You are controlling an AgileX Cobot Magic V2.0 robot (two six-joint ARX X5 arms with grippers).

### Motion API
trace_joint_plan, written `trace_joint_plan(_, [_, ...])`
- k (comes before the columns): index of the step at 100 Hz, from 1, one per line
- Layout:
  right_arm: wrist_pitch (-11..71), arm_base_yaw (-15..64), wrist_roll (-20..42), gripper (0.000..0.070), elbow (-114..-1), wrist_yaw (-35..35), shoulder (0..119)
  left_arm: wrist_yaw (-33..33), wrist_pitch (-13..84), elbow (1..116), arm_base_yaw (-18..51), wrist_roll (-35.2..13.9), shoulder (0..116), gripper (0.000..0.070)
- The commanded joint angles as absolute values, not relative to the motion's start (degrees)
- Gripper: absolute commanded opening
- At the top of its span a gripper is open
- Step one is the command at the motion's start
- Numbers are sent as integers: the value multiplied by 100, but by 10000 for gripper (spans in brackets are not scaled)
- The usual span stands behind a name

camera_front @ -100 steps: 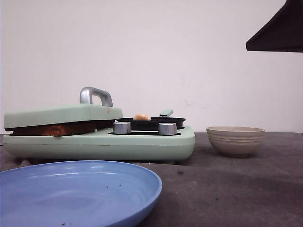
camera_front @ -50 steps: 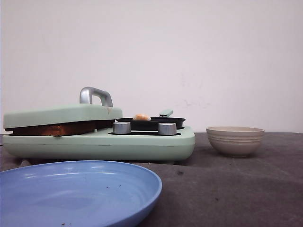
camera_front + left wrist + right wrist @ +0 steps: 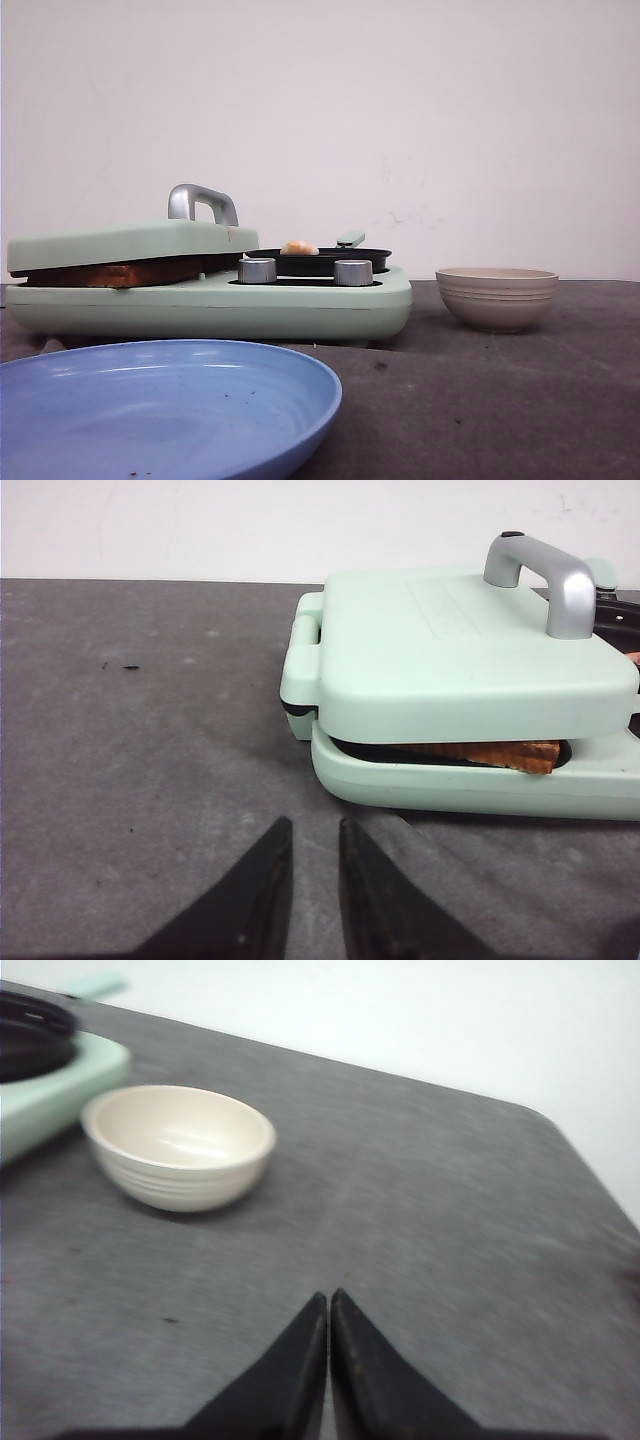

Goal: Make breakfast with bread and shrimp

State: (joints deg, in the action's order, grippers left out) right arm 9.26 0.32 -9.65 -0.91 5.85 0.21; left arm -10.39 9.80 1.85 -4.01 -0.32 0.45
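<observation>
Toasted bread (image 3: 110, 272) lies pressed under the shut mint-green lid (image 3: 130, 243) of the breakfast maker; its brown edge (image 3: 500, 752) shows in the gap in the left wrist view. The small pale orange shrimp (image 3: 298, 247) sits in the black pan (image 3: 320, 260) on the maker's right half. My left gripper (image 3: 314, 825) hovers over the grey table just in front of the maker's left corner, its fingers slightly apart and holding nothing. Over bare table to the right of the bowl, my right gripper (image 3: 329, 1298) is shut and empty. Neither gripper shows in the front view.
A beige ribbed bowl (image 3: 497, 297), empty inside (image 3: 178, 1145), stands right of the maker. A blue plate (image 3: 160, 400) with a few crumbs lies at the front left. The lid carries a silver handle (image 3: 545, 575). Two silver knobs (image 3: 257, 270) face forward.
A dark part of the right arm that hung at the front view's top right a second ago has left that view. Nothing else has moved.
</observation>
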Motion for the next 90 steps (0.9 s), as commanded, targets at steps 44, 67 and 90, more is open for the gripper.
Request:
trace_joint_plan(44, [572, 40, -1002, 0, -67, 600, 21, -1039, 906, 82, -412, 45, 45, 28])
trace_joint_plan(67, [572, 40, -1004, 0, -67, 600, 21, -1039, 906, 82, -412, 45, 45, 28])
trace_joint_plan(90, [572, 40, -1002, 0, -67, 600, 21, -1039, 906, 82, -412, 45, 45, 28])
